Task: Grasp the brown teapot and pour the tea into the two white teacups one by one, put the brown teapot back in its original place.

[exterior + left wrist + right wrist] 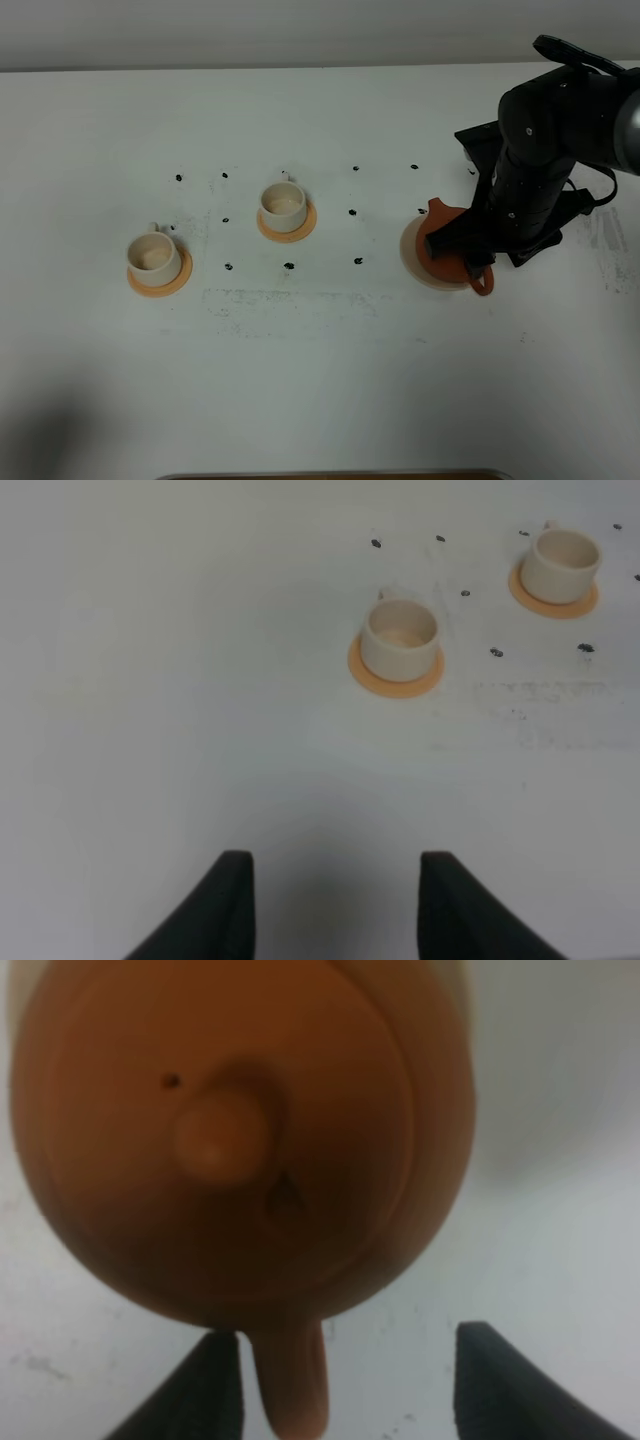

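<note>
Right wrist: right claw [348, 1360] apart, brown teapot [230, 1140] handle [295, 1385] between; exterior high unclear; left claw [335, 880] apart

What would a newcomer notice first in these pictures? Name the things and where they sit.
The brown teapot sits on its pale saucer at the right of the table, under the black right arm, the right gripper open with the handle between its fingers. The left teacup and the middle teacup, both white, stand apart on orange coasters.
</note>
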Tool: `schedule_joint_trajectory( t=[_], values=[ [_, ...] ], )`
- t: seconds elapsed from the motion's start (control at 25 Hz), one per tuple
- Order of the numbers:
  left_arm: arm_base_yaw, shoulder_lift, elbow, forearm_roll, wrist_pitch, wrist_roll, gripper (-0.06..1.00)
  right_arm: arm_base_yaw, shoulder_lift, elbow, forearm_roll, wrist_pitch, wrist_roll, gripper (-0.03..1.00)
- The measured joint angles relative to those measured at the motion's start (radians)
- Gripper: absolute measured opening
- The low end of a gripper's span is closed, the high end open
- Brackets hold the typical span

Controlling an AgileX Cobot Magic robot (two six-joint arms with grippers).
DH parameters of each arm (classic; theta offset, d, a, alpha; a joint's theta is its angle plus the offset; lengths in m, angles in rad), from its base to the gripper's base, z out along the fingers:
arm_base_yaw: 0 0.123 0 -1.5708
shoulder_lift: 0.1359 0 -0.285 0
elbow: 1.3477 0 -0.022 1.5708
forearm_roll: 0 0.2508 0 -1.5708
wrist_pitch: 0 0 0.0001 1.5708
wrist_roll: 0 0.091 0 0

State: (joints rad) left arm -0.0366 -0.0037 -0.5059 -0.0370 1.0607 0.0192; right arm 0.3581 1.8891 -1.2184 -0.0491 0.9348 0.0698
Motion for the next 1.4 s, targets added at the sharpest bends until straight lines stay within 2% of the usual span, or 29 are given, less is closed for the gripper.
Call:
schedule_joint_trajectory(
  t=[0.96, 1.4],
  values=[
    [0.000, 0.000, 0.000, 0.000, 0.000, 0.000, 0.41, -0.038, 0.007, 0.000, 0.049, -0.012, -0.133, 0.49],
    [0.000, 0.000, 0.000, 0.000, 0.000, 0.000, 0.41, -0.039, 0.018, 0.000, 0.148, -0.022, -0.228, 0.49]
  ],
)
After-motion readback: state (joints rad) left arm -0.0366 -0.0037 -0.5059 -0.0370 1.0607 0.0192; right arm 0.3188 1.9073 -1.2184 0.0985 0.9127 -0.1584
